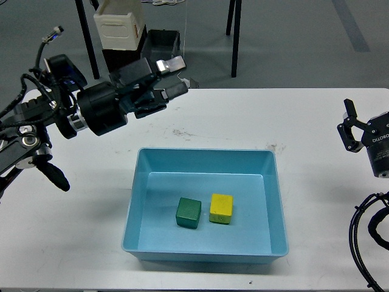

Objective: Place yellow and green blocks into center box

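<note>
Both cubes, the dark green block (188, 213) and the bright yellow block (221, 208), are lying inside the light blue plastic tray (206, 157), well below the left gripper (171, 76), whose fingers are hanging released and empty; the task is looking complete. The right gripper (349, 131) fingers: cannot tell.

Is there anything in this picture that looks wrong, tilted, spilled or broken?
Nothing stands out. The green block and the yellow block sit flat in the blue tray, side by side with a small gap. The tray lies level on the white table. The only blemish is faint dark scuffs on the table behind the tray.
</note>
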